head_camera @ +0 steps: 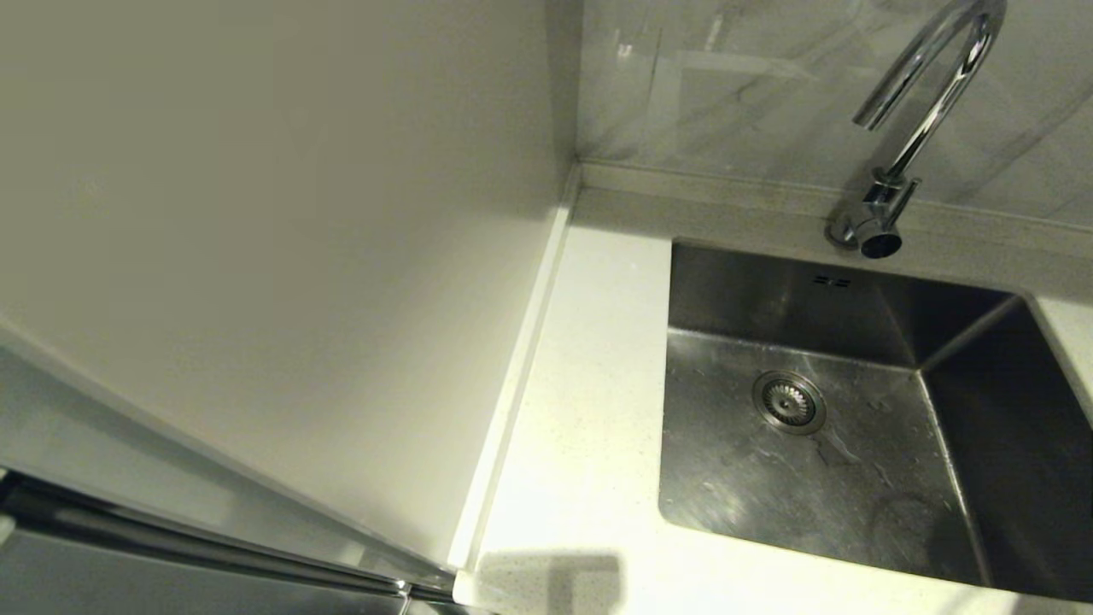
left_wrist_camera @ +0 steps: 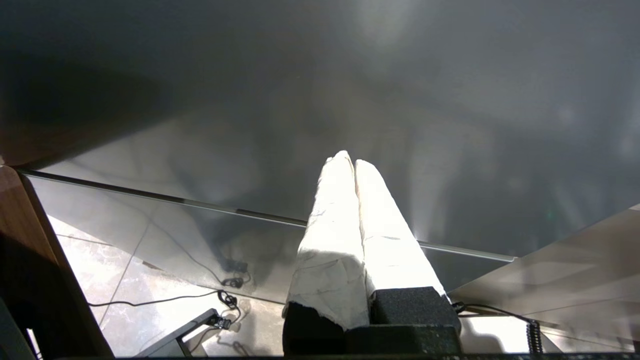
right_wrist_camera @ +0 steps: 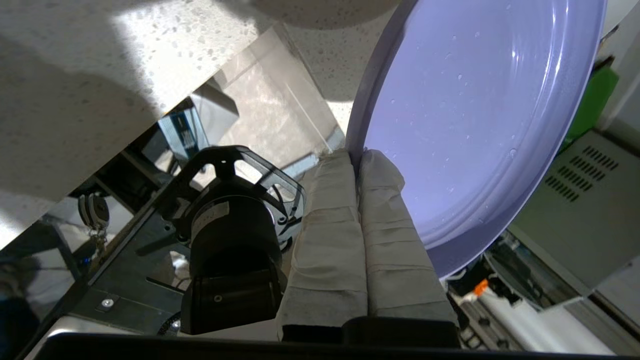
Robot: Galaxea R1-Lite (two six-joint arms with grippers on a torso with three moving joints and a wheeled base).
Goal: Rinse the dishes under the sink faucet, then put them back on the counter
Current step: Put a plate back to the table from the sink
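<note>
- The left gripper (left_wrist_camera: 349,162), fingers pressed together on nothing, hangs before a dark glossy panel (left_wrist_camera: 320,90).
- The counter (head_camera: 589,401) borders the sink (head_camera: 854,478), its floor spotted with water, below the faucet (head_camera: 918,128).
- The right gripper (right_wrist_camera: 357,159) pinches the droplet-flecked lavender plate (right_wrist_camera: 470,120) by its rim, beside the counter's edge.

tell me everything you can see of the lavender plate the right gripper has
The flat round lavender plate shows only in the right wrist view. It looks like smooth glossy plastic, with a broad flat centre and a raised, stepped rim. Small water droplets dot its face. It is held tilted on edge, not lying flat, with the right gripper shut on its rim, the cloth-wrapped fingers pinching the edge. Nothing else touches it; the white speckled stone counter lies beyond it.
</note>
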